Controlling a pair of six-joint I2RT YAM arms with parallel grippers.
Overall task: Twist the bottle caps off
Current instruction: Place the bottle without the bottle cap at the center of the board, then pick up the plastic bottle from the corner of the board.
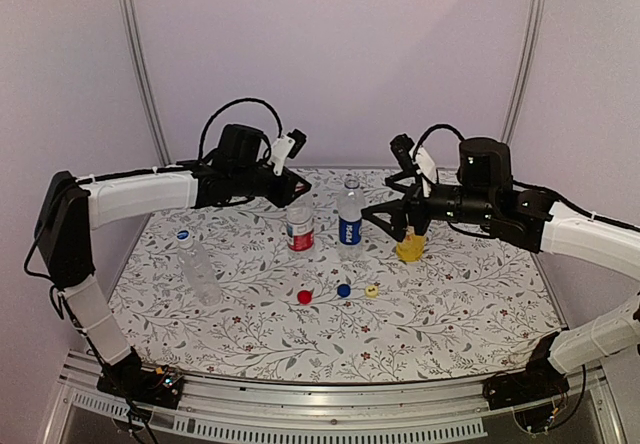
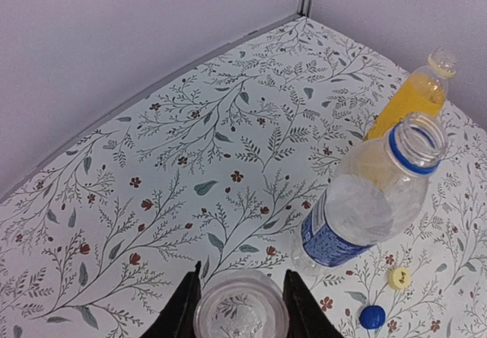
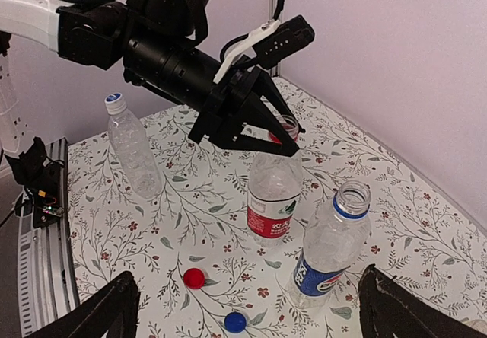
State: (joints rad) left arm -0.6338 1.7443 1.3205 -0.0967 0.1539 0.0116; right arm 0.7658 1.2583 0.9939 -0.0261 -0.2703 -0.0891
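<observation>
The red-white label bottle (image 1: 300, 229) stands uncapped at table centre. My left gripper (image 1: 299, 196) is closed on it, its fingers (image 2: 183, 307) either side of that bottle's open mouth (image 2: 240, 311); the right wrist view shows this too (image 3: 274, 193). The blue label bottle (image 1: 349, 219) (image 2: 373, 201) (image 3: 327, 254) stands uncapped beside it. The yellow bottle (image 1: 411, 247) (image 2: 415, 98) is uncapped, partly behind my right gripper (image 1: 392, 220), which is wide open and empty (image 3: 247, 323). The plain clear bottle (image 1: 198, 264) (image 3: 133, 151) stands at left with its blue cap on.
Three loose caps lie in front of the bottles: red (image 1: 305, 296) (image 3: 194, 278), blue (image 1: 344, 290) (image 3: 235, 322) and yellow (image 1: 371, 290) (image 2: 399, 278). The floral tabletop (image 1: 450, 314) ends at a metal rail near the arm bases. Walls close off the back and sides.
</observation>
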